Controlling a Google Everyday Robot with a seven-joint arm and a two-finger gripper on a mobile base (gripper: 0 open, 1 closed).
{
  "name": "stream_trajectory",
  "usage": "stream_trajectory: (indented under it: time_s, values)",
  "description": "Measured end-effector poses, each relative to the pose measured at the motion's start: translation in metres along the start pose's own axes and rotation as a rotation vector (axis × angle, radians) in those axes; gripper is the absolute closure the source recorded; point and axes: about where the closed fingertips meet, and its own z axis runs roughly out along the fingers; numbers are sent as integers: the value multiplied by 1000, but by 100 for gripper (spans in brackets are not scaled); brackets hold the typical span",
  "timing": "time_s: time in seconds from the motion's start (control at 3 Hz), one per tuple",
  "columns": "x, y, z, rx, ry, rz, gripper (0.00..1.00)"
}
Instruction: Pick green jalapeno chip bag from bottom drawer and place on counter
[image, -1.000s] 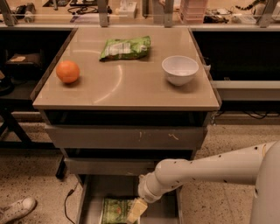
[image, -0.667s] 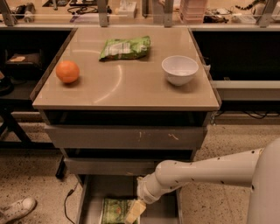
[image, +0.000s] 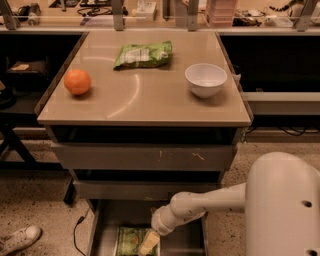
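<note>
Item: green jalapeno chip bag (image: 128, 240), lying flat on the floor of the bottom drawer (image: 182, 235), left of centre, partly cut off by the lower edge of view. Drawer: pulled out, lowest of three, with two shut grey drawer fronts (image: 145, 156) above it. Tool (image: 149, 243): down inside the bottom drawer at the bag's right edge, overlapping it from where I stand. I cannot tell whether it touches the bag, but it is released, not clenched. Arm (image: 200, 204): white, reaching in low from the right across the drawer mouth. Counter (image: 150, 102): glossy beige, carrying an orange (image: 77, 81) at left, a white bowl (image: 205, 79) at right and a paler green bag (image: 143, 54) at back centre. Floor: a white shoe (image: 20, 239) at lower left, well apart from the work. Step in hand, as I judge it: the reach and grasp, since the bag lies on the drawer floor, not yet lifted. Next move calls for: a firm pinch on a flat, crinkly bag, probably at an edge or fold, as it may slip or buckle. The tool then draws outward, clear of the drawer fronts and the counter overhang, before rising. The stretch between orange and bowl looks the likeliest place to set the bag down.
</note>
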Motion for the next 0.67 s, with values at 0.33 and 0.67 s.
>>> stream_trajectory:
  time_s: [0.33, 0.67]
  values:
    - [17, -5, 33, -17, -7, 21, 0]
    - [19, -3, 38, -24, -7, 27, 0]
